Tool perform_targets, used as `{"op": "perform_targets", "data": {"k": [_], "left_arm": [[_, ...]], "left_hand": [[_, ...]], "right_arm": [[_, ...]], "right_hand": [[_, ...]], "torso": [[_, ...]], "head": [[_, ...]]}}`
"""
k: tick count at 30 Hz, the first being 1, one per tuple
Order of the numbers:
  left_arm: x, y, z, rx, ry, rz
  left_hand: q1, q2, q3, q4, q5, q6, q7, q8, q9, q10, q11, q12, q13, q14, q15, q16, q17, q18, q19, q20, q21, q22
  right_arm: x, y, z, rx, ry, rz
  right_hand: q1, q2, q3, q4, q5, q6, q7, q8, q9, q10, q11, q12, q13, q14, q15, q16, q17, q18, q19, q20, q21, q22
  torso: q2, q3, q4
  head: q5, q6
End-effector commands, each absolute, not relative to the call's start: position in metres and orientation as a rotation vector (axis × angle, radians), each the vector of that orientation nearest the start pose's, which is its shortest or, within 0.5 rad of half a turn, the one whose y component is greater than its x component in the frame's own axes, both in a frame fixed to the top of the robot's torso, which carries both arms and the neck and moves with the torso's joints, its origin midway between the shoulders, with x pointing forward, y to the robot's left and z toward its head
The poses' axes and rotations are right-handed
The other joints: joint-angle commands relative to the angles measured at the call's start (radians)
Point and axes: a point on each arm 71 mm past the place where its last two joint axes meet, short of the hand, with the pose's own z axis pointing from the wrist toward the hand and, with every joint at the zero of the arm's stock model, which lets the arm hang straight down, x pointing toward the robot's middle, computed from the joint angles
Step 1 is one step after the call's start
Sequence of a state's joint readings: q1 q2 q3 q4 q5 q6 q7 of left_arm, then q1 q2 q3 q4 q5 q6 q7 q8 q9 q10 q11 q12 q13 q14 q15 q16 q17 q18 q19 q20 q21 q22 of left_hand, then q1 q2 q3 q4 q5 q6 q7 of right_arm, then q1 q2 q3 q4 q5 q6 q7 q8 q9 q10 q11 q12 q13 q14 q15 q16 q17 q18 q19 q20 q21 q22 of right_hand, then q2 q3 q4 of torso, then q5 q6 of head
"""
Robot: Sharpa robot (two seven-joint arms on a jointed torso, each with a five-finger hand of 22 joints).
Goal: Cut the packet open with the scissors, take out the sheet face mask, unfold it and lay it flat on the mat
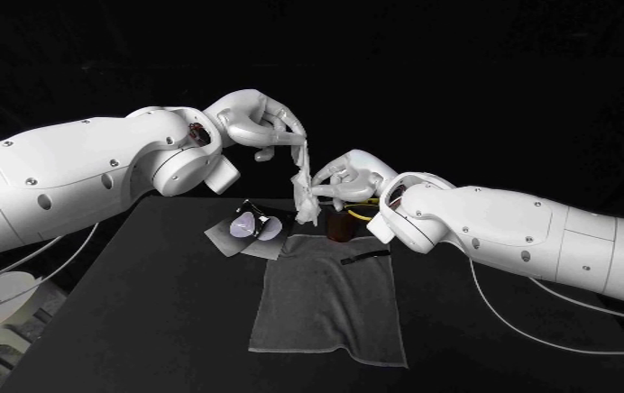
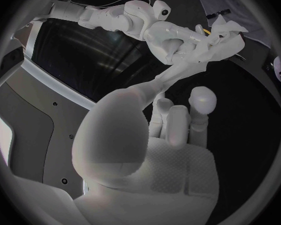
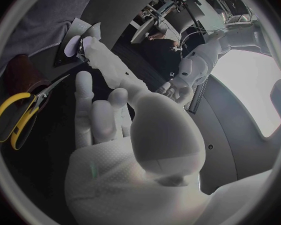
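Near the centre of the head view the sheet face mask hangs in the air as a crumpled white strip, held by the left hand above the far end of the mat. The left hand, upper left of centre, pinches the mask's top edge between thumb and fingers, and the rest of the strip droops from there. The right hand, just right of centre and lower, has its fingers still part open at the strip's lower part. In the right wrist view the mask runs between that hand's thumb and its upright fingers.

The grey mat lies lengthwise on the black tabletop, in the lower middle of the head view. The packet lies flat just beside the mat's far left corner. It shows a pale lilac oval, and any lettering on it is too small to read. A dark brown cup stands at the mat's far edge, under the right hand. The scissors, with yellow handles, lie on the tabletop beside the right hand.
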State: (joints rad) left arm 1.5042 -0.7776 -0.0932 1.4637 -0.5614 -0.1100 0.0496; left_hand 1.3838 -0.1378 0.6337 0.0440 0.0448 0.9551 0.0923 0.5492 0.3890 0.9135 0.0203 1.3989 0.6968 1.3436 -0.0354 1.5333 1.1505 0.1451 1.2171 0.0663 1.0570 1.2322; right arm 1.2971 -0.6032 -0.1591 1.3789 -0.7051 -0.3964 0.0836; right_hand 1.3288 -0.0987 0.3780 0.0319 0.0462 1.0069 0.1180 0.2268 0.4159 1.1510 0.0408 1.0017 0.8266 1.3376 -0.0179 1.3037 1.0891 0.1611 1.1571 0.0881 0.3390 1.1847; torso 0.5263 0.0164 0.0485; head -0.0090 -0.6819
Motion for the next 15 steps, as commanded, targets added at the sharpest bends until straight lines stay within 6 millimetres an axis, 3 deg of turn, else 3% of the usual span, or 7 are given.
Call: {"op": "perform_targets", "data": {"k": [1, 9, 15], "left_arm": [[0.5249, 0.1779, -0.0634, -0.354, 1.740, -1.260], [0.5254, 0.1790, -0.0634, -0.357, 1.739, -1.258], [0.5253, 0.1789, -0.0634, -0.357, 1.739, -1.259]], "left_hand": [[0.000, 0.007, 0.005, 0.000, 0.003, 0.003, 0.002, 0.004, 0.074, -0.007, -0.003, -0.002, -0.001, 0.005, 0.000, 0.001, 0.000, -0.018, 0.004, 0.001, 0.003, 0.001], [-0.001, 0.007, 0.007, 0.000, 0.003, 0.003, 0.002, 0.004, 0.075, -0.007, -0.003, -0.002, -0.001, 0.007, 0.000, 0.001, 0.002, -0.019, 0.006, 0.001, 0.006, 0.003], [-0.001, 0.007, 0.007, -0.001, 0.003, 0.003, 0.002, 0.004, 0.075, -0.007, -0.003, -0.002, 0.000, 0.006, 0.001, 0.001, 0.001, -0.019, 0.007, 0.001, 0.007, 0.003]], "right_arm": [[0.5092, -0.1223, -0.1847, 0.356, 1.741, 1.122], [0.5087, -0.1242, -0.1874, 0.359, 1.759, 1.118], [0.5087, -0.1251, -0.1890, 0.365, 1.763, 1.112]], "right_hand": [[-0.014, -0.002, -0.002, 0.007, 0.002, -0.015, 0.005, -0.009, -0.003, -0.015, 0.003, -0.010, -0.007, -0.011, 0.003, -0.008, -0.006, 0.016, -0.012, 0.002, -0.005, 0.001], [-0.035, -0.022, -0.015, 0.014, 0.002, -0.050, 0.023, -0.031, -0.012, -0.063, 0.020, -0.044, -0.044, -0.038, 0.017, -0.026, -0.031, 0.014, -0.027, 0.014, -0.015, -0.001], [-0.035, -0.027, -0.018, 0.013, 0.002, -0.057, 0.027, -0.036, -0.014, -0.073, 0.024, -0.049, -0.050, -0.044, 0.021, -0.028, -0.035, 0.014, -0.030, 0.017, -0.017, -0.002]], "torso": [[0.000, 0.0004, -0.0004], [0.001, 0.0001, 0.0002], [0.000, 0.0001, -0.0008]], "head": [[-0.002, -0.001], [-0.001, -0.001], [-0.001, -0.002]]}}
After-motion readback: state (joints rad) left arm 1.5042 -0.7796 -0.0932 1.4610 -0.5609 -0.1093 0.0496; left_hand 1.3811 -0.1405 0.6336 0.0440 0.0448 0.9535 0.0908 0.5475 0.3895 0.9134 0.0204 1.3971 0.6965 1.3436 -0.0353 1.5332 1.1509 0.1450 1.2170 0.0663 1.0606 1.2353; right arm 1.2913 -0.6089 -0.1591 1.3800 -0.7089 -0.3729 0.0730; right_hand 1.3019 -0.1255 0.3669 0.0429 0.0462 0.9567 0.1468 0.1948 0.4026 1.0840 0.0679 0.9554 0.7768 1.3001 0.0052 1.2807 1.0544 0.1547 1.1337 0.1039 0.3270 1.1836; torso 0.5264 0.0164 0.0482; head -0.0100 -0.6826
